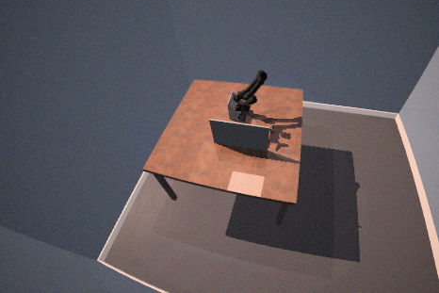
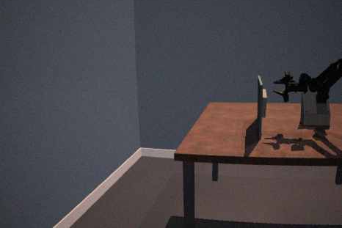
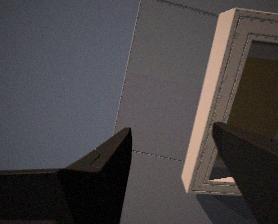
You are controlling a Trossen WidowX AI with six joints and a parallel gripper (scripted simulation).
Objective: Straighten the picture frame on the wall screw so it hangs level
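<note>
The end effector (image 1: 242, 118) (image 2: 277, 86) (image 3: 171, 131), fingers parted and gripping nothing, hangs back from the panel (image 1: 241, 135) (image 2: 260, 108) (image 3: 160, 90); the picture frame (image 2: 264, 103) (image 3: 202, 105) sits against the panel's robot-facing side, presumably borne by its hidden screw!

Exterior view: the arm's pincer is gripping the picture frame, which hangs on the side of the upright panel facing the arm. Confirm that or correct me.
The pincer is not gripping the picture frame: the exterior view shows its fingers open, with a gap between them and the frame. The rest stands.
</note>
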